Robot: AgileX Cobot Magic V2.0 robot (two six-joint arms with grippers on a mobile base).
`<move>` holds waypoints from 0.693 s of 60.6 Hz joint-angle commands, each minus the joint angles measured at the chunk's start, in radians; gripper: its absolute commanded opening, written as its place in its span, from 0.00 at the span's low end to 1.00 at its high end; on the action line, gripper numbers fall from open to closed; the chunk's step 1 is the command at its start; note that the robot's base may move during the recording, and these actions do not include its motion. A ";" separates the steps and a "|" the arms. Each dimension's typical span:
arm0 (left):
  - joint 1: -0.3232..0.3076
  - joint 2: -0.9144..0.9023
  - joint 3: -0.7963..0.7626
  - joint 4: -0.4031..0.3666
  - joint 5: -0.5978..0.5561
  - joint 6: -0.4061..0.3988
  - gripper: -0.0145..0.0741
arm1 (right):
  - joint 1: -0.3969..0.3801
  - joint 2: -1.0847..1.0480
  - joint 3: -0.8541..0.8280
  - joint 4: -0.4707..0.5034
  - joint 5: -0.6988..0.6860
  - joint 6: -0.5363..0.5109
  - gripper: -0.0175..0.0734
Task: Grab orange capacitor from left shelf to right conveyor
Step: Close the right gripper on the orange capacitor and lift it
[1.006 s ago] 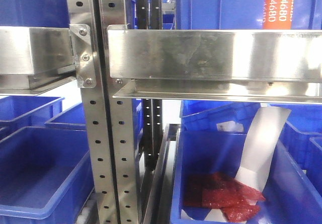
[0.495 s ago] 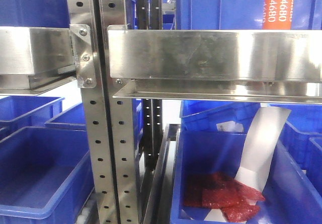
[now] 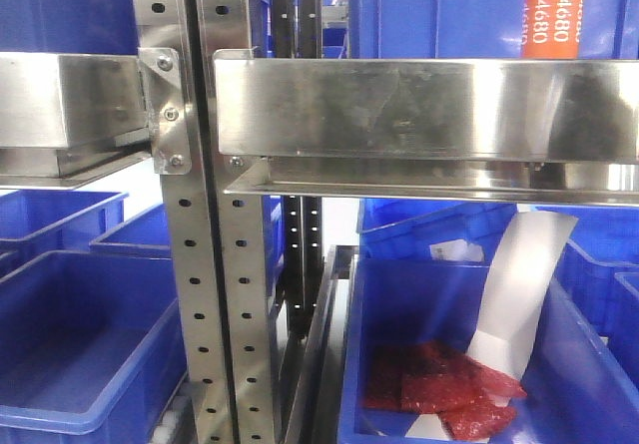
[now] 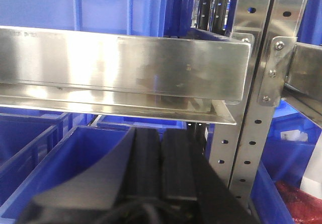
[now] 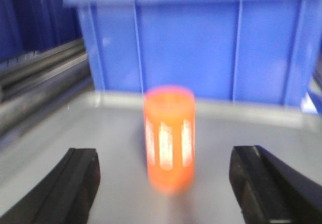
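The orange capacitor (image 5: 169, 138) stands upright at 12 o'clock from your right gripper (image 5: 165, 176). Its jaws are wide apart.

Between the right gripper's (image 5: 165, 156) wide-spread fingers (image 5: 75, 183) the orange capacitor (image 5: 169, 136) stands, bare shelf floor (image 5: 251, 128) either side; a blue bin (image 5: 201, 48) walls off the space behind it; rails (image 5: 40, 78) crowd the tool's left.

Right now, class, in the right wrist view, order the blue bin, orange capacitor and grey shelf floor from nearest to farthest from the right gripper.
1. grey shelf floor: directly beneath the right gripper.
2. orange capacitor: centre, just ahead.
3. blue bin: at the back, behind it.
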 commanded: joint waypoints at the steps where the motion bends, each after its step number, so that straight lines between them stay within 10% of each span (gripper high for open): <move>1: -0.005 -0.011 -0.003 -0.002 -0.086 -0.001 0.02 | 0.002 0.045 -0.093 -0.008 -0.130 -0.009 0.88; 42: -0.005 -0.011 -0.003 -0.002 -0.086 -0.001 0.02 | -0.019 0.414 -0.210 -0.010 -0.312 -0.008 0.87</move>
